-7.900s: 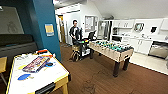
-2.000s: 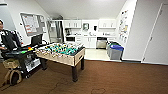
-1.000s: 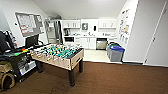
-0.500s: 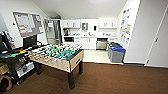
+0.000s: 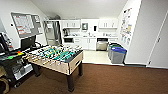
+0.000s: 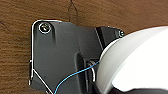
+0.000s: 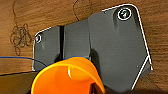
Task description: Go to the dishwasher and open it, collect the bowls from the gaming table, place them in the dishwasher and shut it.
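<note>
The dishwasher [image 5: 101,45] is a small stainless-steel front set under the white counter at the far end of the kitchen, and its door is shut. It lies straight ahead of me, well beyond arm's reach. The white bowl and the orange bowl are in my grippers. Both wrist views look down on brown floor past the robot's own dark plates.
A foosball table [image 5: 56,56] with a green field stands close on the left. A black cart with a monitor [image 5: 15,60] sits at the left edge. Blue-lidded bins [image 5: 118,53] stand against the right wall by the kitchen's pale floor. Brown floor leads between the table and the bins.
The camera has driven and turned. The foosball table has slid left and grown larger, the kitchen is nearer, and the person at the left edge has left the picture.
</note>
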{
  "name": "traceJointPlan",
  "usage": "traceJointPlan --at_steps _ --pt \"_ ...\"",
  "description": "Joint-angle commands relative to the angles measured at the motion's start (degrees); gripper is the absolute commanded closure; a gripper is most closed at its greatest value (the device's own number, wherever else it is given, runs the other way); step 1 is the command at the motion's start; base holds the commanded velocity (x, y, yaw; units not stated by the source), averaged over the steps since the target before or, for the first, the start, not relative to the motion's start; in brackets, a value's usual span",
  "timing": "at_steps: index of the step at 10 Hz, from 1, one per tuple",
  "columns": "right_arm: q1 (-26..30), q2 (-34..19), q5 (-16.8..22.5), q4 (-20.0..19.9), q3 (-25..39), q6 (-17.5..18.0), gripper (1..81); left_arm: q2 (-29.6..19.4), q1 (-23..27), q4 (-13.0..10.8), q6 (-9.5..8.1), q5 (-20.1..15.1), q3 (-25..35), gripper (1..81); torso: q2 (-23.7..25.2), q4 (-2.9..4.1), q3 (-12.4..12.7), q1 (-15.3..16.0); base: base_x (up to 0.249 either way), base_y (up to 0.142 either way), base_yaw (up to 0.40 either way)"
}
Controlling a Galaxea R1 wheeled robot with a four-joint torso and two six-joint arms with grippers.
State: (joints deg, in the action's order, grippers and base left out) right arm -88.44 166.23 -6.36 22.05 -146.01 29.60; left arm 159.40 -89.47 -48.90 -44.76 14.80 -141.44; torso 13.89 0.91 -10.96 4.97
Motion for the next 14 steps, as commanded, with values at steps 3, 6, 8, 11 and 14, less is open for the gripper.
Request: traceJointPlan --at_steps 3,6,8,11,14 --pt "3.04 -0.44 2.23 0.62 0.38 -0.16 81.1 -1.01 2.32 -0.85 0.2 -0.74 0.37 81.1 -0.05 0.0 -0.02 0.05 0.152 -0.074 0.0" --pt "3.05 -0.52 2.23 0.54 0.38 -0.16 81.1 -1.01 2.4 -0.85 0.2 -0.74 0.46 81.1 -0.02 0.0 0.0 0.0 0.152 -0.075 0.0" --pt "2.96 -0.52 2.23 0.54 0.38 -0.16 81.1 -1.01 2.4 -0.85 0.2 -0.74 0.46 81.1 -0.02 0.0 0.0 0.0 0.152 -0.082 0.0" --pt "2.87 -0.52 2.23 0.54 0.38 -0.16 81.1 -1.01 2.32 -0.85 0.2 -0.74 0.46 81.1 -0.02 0.0 0.0 0.0 0.152 -0.084 0.0" --pt "2.87 -0.61 2.23 0.54 0.38 -0.16 81.1 -1.01 2.32 -0.85 0.2 -0.74 0.46 81.1 -0.02 0.0 -0.02 0.0 0.152 -0.028 0.0"
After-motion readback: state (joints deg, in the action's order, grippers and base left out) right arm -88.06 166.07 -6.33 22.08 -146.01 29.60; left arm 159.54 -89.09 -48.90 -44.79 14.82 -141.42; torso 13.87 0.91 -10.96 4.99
